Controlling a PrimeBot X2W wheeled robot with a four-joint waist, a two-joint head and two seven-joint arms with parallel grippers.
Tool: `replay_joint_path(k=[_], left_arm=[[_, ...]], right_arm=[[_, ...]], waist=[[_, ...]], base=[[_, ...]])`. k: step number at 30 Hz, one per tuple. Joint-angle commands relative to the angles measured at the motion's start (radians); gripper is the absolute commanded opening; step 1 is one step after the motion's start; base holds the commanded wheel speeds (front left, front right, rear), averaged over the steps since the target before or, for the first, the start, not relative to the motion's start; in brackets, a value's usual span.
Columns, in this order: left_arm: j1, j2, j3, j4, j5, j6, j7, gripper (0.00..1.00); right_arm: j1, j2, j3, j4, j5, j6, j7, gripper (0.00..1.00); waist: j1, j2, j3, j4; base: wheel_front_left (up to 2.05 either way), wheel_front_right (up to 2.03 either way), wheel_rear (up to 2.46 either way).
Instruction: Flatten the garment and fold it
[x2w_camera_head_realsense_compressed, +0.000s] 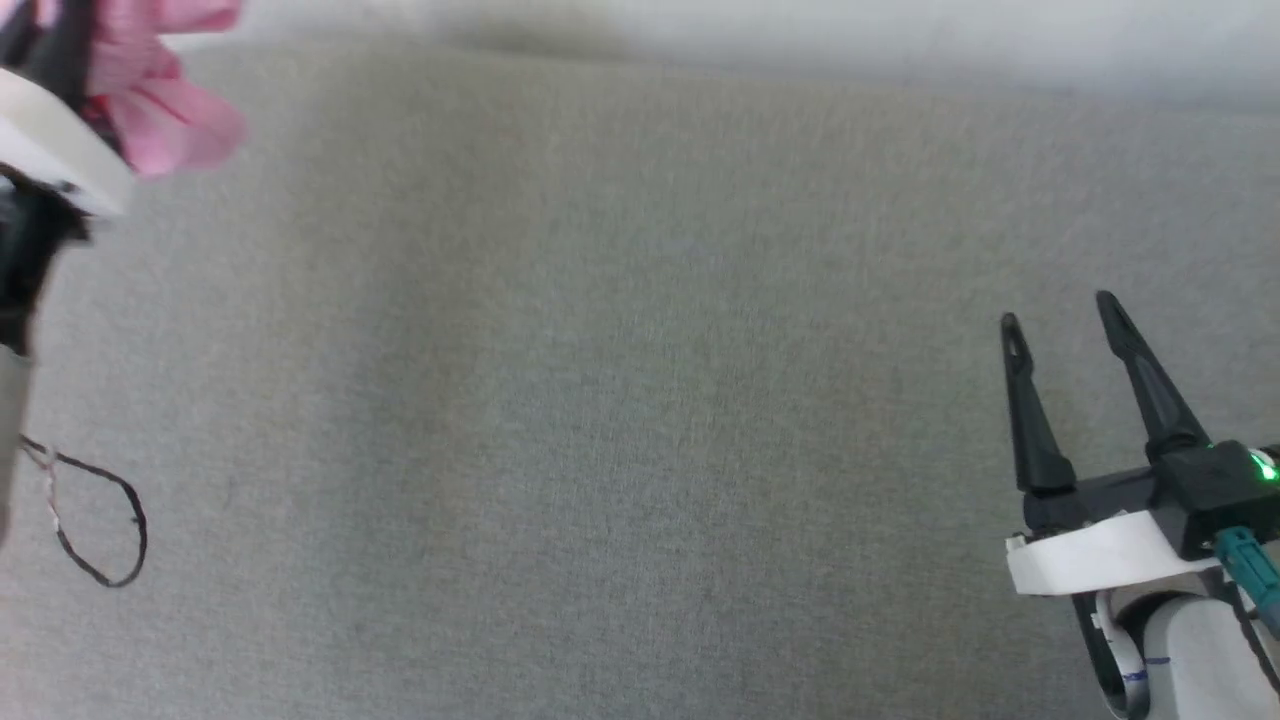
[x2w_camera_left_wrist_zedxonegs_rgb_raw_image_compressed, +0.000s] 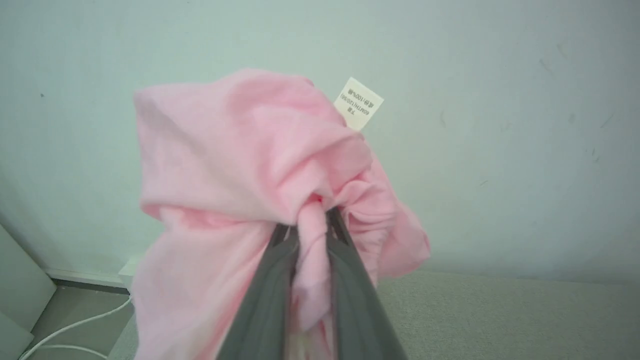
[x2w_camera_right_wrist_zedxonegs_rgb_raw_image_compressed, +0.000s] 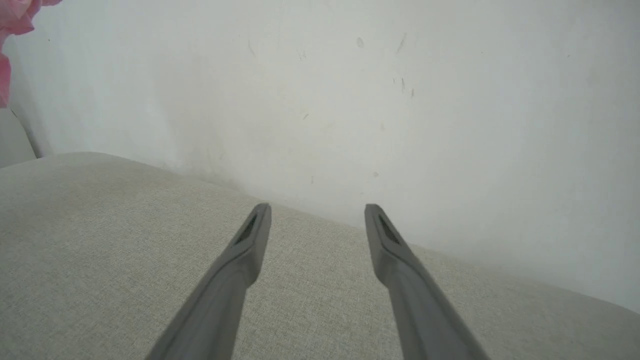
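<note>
- Head view: the pink shorts (x2w_camera_head_realsense_compressed: 165, 110) hang bunched at the top left corner, blurred, against the white wrist collar (x2w_camera_head_realsense_compressed: 60, 150) of the left arm and lifted off the grey fabric surface (x2w_camera_head_realsense_compressed: 620, 400); the right tool (x2w_camera_head_realsense_compressed: 1058, 310) sits at the lower right above that surface, its two dark fingers spread wide with nothing between them and a green light on its black housing; a thin black cable loop (x2w_camera_head_realsense_compressed: 143, 520) lies at the lower left, and a pale wall (x2w_camera_head_realsense_compressed: 800, 40) runs along the top
- Left wrist view: the left tool (x2w_camera_left_wrist_zedxonegs_rgb_raw_image_compressed: 311, 222) is pinched narrow on a twisted fold of the pink shorts, the fabric squeezed between its grey fingers (x2w_camera_left_wrist_zedxonegs_rgb_raw_image_compressed: 260, 300) and billowing out above and to both sides of them; a small white label (x2w_camera_left_wrist_zedxonegs_rgb_raw_image_compressed: 358, 103) with printed text sticks out at the upper right of the bundle; behind it stands the pale wall, with the grey surface low on the right and a white cord (x2w_camera_left_wrist_zedxonegs_rgb_raw_image_compressed: 75, 325) on the floor at the lower left
- Right wrist view: the right tool's fingers stand well apart and hold nothing, pointing over the surface toward the scuffed wall; a scrap of the pink shorts shows at the top left corner, well apart from them
</note>
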Motion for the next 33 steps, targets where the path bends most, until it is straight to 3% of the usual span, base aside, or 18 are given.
replay_joint_path(k=[1, 5, 10, 16, 22, 28, 30, 33], left_arm=[[0.025, -0.01, -0.012, -0.022, 0.007, -0.007, -0.012, 0.0], [0.078, -0.04, -0.048, -0.125, 0.012, -0.002, -0.021, 0.0], [0.163, -0.098, -0.118, -0.264, 0.027, 0.038, 0.015, 0.0], [0.274, -0.205, -0.232, -0.373, 0.044, 0.09, 0.057, 0.0], [0.326, -0.312, -0.334, -0.323, 0.069, 0.108, 0.074, 0.0], [0.349, -0.378, -0.431, -0.178, 0.137, 0.097, 0.049, 0.0], [0.357, -0.382, -0.47, -0.117, 0.17, 0.091, 0.047, 1.0], [0.356, -0.39, -0.492, -0.05, 0.198, 0.089, 0.019, 1.0]], right_arm=[[0.011, 0.002, -0.008, 0.005, 0.005, -0.001, -0.008, 1.0], [0.027, 0.004, -0.035, 0.022, 0.018, -0.001, -0.009, 1.0], [0.043, 0.008, -0.032, 0.038, 0.031, -0.001, 0.0, 1.0], [0.055, 0.012, -0.016, 0.045, 0.046, -0.001, 0.012, 1.0], [0.049, 0.014, 0.015, 0.054, 0.056, -0.001, 0.018, 1.0], [0.045, 0.015, 0.032, 0.1, 0.082, -0.001, 0.009, 1.0], [0.042, 0.015, 0.042, 0.12, 0.094, -0.001, 0.004, 1.0], [0.038, 0.015, 0.053, 0.142, 0.102, -0.001, -0.003, 1.0]], waist=[[0.0002, 0.0, -0.107, -0.019], [0.0002, 0.0, -0.163, -0.045], [0.0002, 0.0, -0.207, -0.101], [0.0002, 0.0, -0.208, -0.199], [0.0002, 0.0, -0.146, -0.307], [0.0002, 0.0, -0.096, -0.374], [0.0002, 0.0, -0.091, -0.383], [0.0002, 0.0, -0.093, -0.378]], base=[[0.0, 0.0, 0.0], [0.0, 0.0, 0.0], [0.0, 0.0, 0.0], [0.0, 0.0, 0.0], [0.0, 0.0, 0.0], [0.0, 0.0, 0.0], [0.0, 0.0, 0.0], [0.0, 0.0, 0.0]])
